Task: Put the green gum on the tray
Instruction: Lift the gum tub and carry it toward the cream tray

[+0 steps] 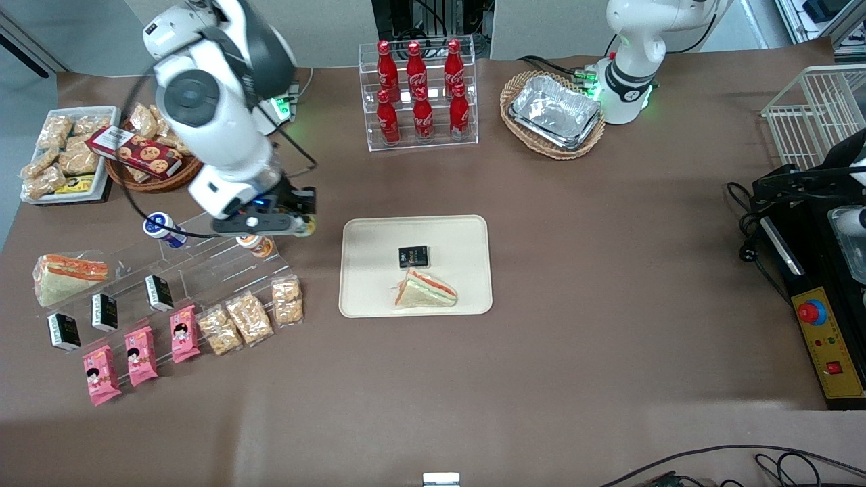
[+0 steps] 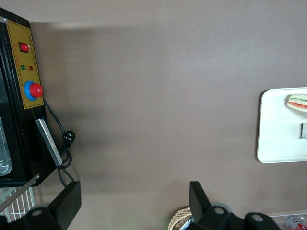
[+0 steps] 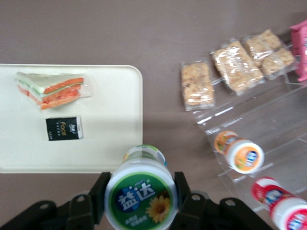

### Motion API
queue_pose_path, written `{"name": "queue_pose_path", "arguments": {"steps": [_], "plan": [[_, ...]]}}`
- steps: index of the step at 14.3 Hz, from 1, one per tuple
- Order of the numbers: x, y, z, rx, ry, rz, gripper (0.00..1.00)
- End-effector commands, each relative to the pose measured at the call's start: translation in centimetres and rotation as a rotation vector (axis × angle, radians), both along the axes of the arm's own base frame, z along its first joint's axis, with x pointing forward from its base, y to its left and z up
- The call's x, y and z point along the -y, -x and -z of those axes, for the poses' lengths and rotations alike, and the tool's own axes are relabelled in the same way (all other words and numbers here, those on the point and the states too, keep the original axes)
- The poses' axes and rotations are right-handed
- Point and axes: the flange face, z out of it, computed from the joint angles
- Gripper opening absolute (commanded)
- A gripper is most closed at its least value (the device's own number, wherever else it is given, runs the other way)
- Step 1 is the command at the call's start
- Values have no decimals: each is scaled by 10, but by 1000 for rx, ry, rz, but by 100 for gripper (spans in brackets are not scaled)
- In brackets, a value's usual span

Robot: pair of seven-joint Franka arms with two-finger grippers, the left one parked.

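Carry step, as I judge it: claw [image 3: 140, 199] is closed on the green gum [image 3: 140, 196], fingers pressed to both sides of the bottle w/ its lid facing the wrist cam. Gum is off the rack, held above the table [image 1: 575, 270] just short of the tray [image 1: 358, 233], between the clear stepped rack [image 1: 203, 260] and the tray edge. In the front view the claw [image 1: 301, 220] sits at about 10 o'clock from the tray's middle, w/ only a small yellow-green bit of the bottle showing there.

Next move, my guess: shift toward tray centre, pick a bare patch, lower till the base touches, then let go. The part of the tray nearest the claw looks bare; the sandwich [image 1: 425, 291] and black packet [image 1: 413, 256] sit more toward the middle, so keep off those.

Counts:
- On tray: 1 sandwich, 1 black packet.
- Rack & around it: 1 blue-lid bottle [image 1: 161, 228], 1 orange-lid bottle [image 1: 256, 245], 3 black boxes, 3 pink packs, 3 cereal bars, 1 more sandwich [image 1: 67, 276]. Wrist cam also shows 1 red-lid bottle [image 3: 280, 206].
- Cola stand [image 1: 419, 91]: 6 red bottles.
- 1 wicker basket [image 1: 513, 87] w/ foil trays, count not clear.
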Motion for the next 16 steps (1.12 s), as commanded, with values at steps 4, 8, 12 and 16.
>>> {"name": "queue_pose_path", "arguments": {"steps": [4, 8, 12, 16], "plan": [[-41, 8, 93, 56, -1, -16, 52], [-70, 24, 156, 82, 12, -28, 52], [-91, 37, 206, 86, 40, -39, 52], [-97, 39, 220, 86, 34, -36, 52]]}}
